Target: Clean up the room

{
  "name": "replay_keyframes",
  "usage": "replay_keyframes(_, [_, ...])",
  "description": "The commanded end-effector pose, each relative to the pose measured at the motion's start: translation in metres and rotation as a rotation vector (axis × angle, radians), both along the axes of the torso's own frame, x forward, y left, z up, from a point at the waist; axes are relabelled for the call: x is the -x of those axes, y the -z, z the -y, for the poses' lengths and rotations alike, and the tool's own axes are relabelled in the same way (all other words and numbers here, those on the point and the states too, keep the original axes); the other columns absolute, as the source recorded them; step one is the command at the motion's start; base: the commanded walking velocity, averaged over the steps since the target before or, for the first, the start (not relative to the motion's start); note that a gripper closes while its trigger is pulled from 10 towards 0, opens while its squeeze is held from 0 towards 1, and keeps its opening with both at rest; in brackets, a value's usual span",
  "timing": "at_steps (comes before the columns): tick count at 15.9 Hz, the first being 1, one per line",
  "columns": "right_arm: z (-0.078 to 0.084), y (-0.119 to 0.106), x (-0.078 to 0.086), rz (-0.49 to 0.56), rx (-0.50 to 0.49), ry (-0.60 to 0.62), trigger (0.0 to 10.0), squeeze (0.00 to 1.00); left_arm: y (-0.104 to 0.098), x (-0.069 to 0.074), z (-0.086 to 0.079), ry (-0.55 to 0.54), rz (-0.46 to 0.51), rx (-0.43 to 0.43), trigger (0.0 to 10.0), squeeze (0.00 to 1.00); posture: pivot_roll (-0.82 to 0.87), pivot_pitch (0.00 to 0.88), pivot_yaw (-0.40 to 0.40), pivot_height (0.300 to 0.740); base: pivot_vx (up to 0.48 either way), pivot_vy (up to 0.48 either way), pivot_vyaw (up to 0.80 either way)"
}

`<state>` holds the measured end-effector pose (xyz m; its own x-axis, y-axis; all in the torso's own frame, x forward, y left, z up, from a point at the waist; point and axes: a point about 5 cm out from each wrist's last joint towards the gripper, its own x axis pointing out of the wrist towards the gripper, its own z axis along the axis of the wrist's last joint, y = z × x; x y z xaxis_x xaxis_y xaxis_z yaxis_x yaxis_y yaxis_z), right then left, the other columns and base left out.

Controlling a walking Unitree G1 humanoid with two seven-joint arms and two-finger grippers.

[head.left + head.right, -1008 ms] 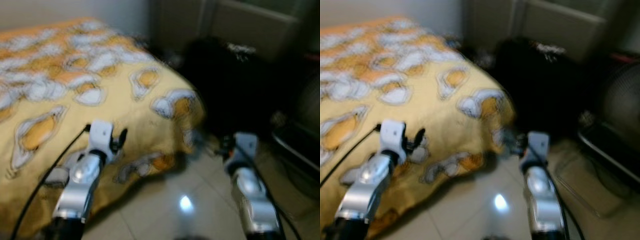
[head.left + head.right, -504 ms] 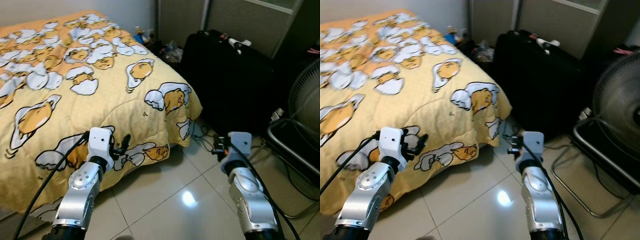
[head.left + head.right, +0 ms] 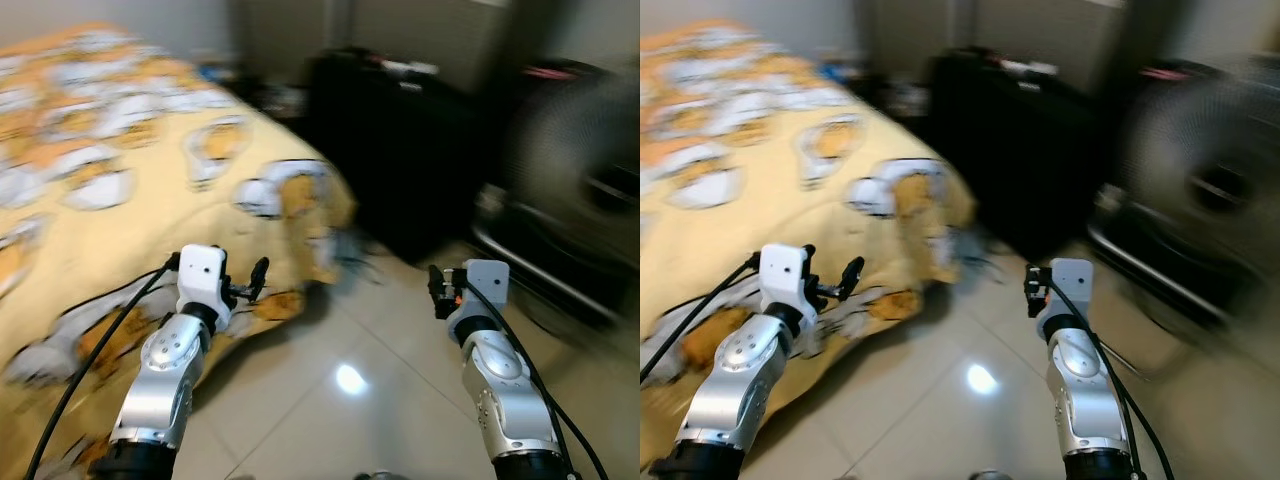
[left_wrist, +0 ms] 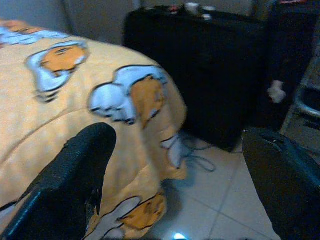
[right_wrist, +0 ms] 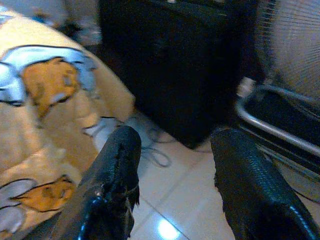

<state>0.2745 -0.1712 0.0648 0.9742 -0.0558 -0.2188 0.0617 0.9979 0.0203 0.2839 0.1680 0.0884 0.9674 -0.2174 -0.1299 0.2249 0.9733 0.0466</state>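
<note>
Change: whole view has swung toward the robot's right since the sharp frame; fan (image 3: 1210, 190) now nearer centre, picture blurred.
Floor: tile (image 3: 330, 400) with a loose cable on it between bed edge (image 3: 300, 250) and black suitcase (image 3: 400, 150).
Left gripper (image 4: 175, 165): fingers spread wide, holding nothing.
Right gripper (image 5: 175, 170): fingers apart, holding nothing.
Unclear: small items on suitcase top.

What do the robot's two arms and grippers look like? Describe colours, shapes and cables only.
Both arms are silver, rounded metal segments ending in a white boxy wrist block. The left gripper and right gripper each have two long black textured fingers. Black cables run along both arms, and the right wrist shows a small orange-red mark.
</note>
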Motion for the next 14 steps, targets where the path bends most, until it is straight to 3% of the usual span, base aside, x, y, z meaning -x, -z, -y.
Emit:
replay_keyframes(1, [0.0011,0.0017,0.0002,-0.003,-0.006,0.012,10.0,0.00,0.0007,-0.0012,0.0002,0.007,0.001,-0.013,10.0,1.00,0.03,0.000,0.005,0.740,0.000,0.000,-0.80])
replay_keyframes(3, [0.0019,0.0012,-0.0001,0.001,0.000,0.017,10.0,0.00,0.0004,-0.0022,-0.0006,0.007,0.002,-0.021,10.0,1.00,0.03,0.000,0.009,0.740,0.294,0.000,-0.67])
replay_keyframes(8, [0.0026,0.0000,-0.0040,0.007,0.023,0.013,10.0,0.00,0.0009,-0.0032,-0.0015,0.004,-0.006,-0.010,10.0,1.00,0.03,0.000,0.011,0.740,0.355,0.000,0.00])
replay_keyframes(10, [0.0039,0.0012,-0.0047,0.002,0.019,0.028,10.0,0.00,0.0007,-0.0031,-0.0003,0.015,-0.008,0.000,0.0,1.00,0.03,0.000,0.014,0.740,0.369,0.000,0.00])
replay_keyframes(14, [0.0054,0.0036,-0.0042,-0.009,0.006,0.038,10.0,0.00,0.0008,-0.0040,0.0003,0.020,-0.006,-0.003,0.0,1.00,0.03,0.000,0.014,0.740,0.378,0.000,-0.77])
